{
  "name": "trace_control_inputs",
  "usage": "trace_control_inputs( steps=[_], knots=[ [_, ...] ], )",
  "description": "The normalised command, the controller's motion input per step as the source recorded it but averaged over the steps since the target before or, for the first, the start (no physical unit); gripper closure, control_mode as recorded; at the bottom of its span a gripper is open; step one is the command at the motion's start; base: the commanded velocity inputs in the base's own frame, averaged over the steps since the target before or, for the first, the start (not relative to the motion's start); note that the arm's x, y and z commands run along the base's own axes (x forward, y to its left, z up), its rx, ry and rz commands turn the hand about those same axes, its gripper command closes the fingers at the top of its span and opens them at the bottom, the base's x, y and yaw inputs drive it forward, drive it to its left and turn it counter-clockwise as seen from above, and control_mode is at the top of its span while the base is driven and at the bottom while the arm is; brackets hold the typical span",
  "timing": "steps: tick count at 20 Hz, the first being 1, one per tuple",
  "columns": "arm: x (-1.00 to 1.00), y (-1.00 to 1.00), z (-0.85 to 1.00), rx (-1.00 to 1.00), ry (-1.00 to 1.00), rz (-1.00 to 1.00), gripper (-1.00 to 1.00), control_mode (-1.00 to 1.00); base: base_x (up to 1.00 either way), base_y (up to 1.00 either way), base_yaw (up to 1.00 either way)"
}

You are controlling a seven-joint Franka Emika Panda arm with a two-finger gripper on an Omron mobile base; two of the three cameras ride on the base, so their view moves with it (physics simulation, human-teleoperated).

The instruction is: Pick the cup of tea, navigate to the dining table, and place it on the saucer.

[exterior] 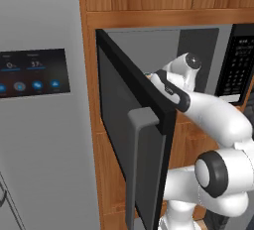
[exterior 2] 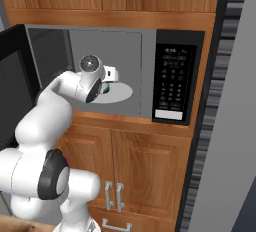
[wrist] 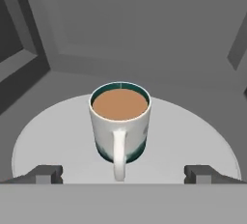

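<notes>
While the gripper (wrist: 123, 174) waits wide open and holds nothing, the cup of tea (wrist: 120, 121) sits just in front of it.

Both finger tips (wrist: 46, 174) stand far apart, one on each side of the cup. The cup stands upright in the middle of the round, flat turntable (wrist: 193, 136) inside the microwave (exterior 2: 145, 41), whose door (exterior: 134, 135) hangs open. Its handle points at the hand. It looks hard, smooth, slippery and easy to break, and it is full, so tipping could spill tea. Squeezing the round sides seems best.

Open microwave (exterior 2: 115, 71) — round turntable (wrist: 193, 136) (grey) — wooden cabinets (exterior 2: 135, 171)
</notes>
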Motion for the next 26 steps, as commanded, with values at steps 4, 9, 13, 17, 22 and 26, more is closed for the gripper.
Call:
trace_control_inputs(
  steps=[4, 9, 13, 17, 22, 26],
  knots=[
    [0.2, 0.0, -0.12, 0.0, 0.03, 0.0, -1.0, -1.0, 0.0, 0.0, 0.0],
    [0.09, 0.0, -0.19, 0.0, 0.04, 0.0, -1.0, -1.0, 0.0, 0.0, 0.0],
    [0.02, 0.05, -0.15, 0.0, 0.03, 0.0, -1.0, -1.0, 0.0, 0.0, 0.0],
    [0.07, 0.08, 0.0, 0.0, 0.04, 0.0, -1.0, -1.0, 0.0, 0.0, 0.0],
    [0.18, 0.09, 0.0, 0.0, 0.07, 0.0, -1.0, -1.0, 0.0, 0.0, 0.0],
    [0.2, 0.03, 0.0, 0.0, 0.04, 0.0, -1.0, -1.0, 0.0, 0.0, 0.0]
  ],
)
